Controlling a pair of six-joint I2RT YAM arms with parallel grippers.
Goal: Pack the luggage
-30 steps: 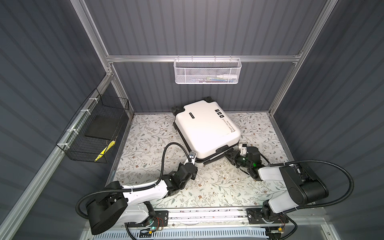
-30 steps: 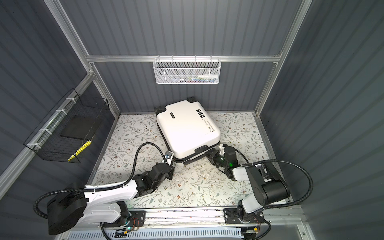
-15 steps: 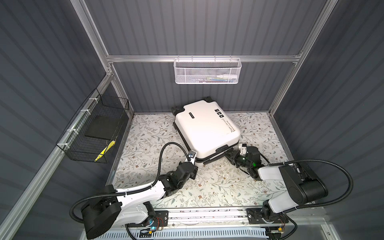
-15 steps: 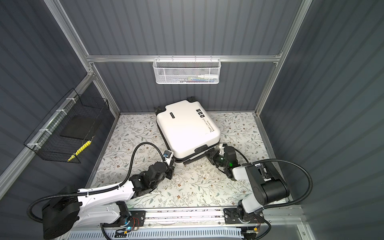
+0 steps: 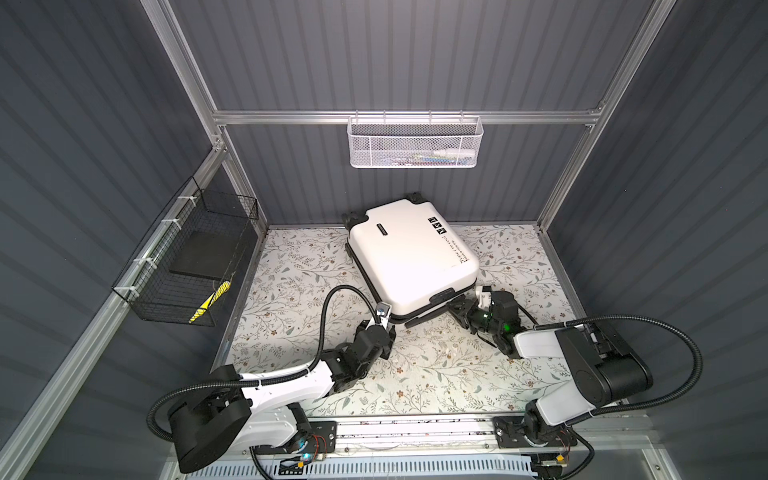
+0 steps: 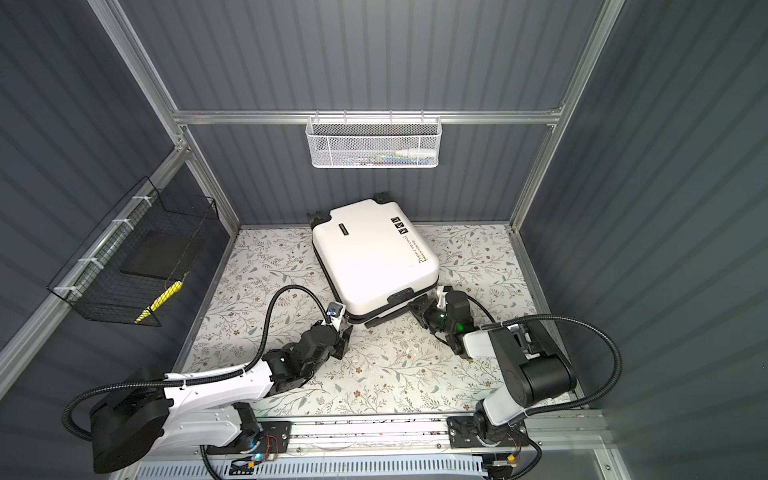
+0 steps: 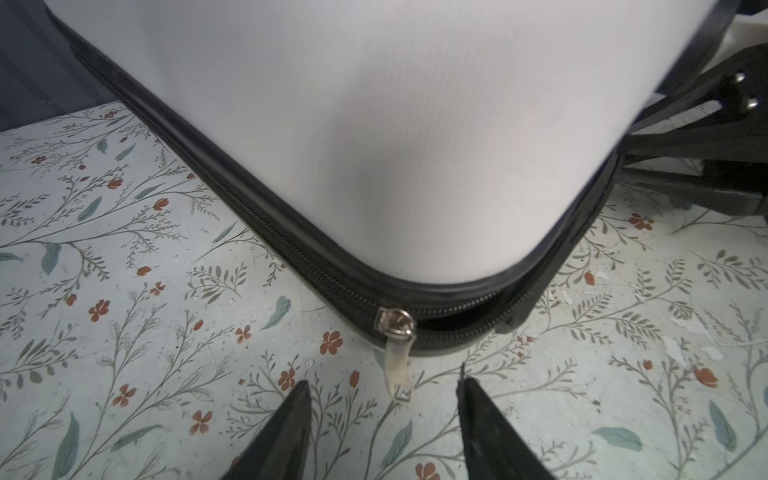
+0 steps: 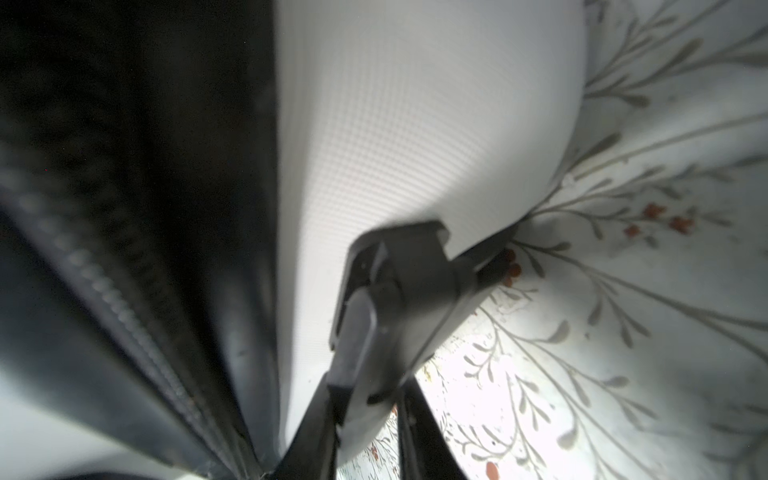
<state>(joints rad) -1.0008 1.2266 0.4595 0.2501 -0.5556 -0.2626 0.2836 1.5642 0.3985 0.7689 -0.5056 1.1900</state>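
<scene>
White luggage (image 5: 411, 257) lies flat, nearly zipped, toward 12 o'clock on my mat (image 5: 291, 291). At its 7 o'clock corner my left gripper (image 7: 382, 386) stands with jaws apart, the zip pull (image 7: 397, 361) loose just ahead of them. At 5 o'clock my right gripper (image 8: 365, 390) narrowly pinches the black handle (image 8: 399, 282).

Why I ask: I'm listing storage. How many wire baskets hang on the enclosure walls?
2. A white mesh wire basket hangs from the back rail; a black wire grid basket hangs on the side wall. No others show.
</scene>
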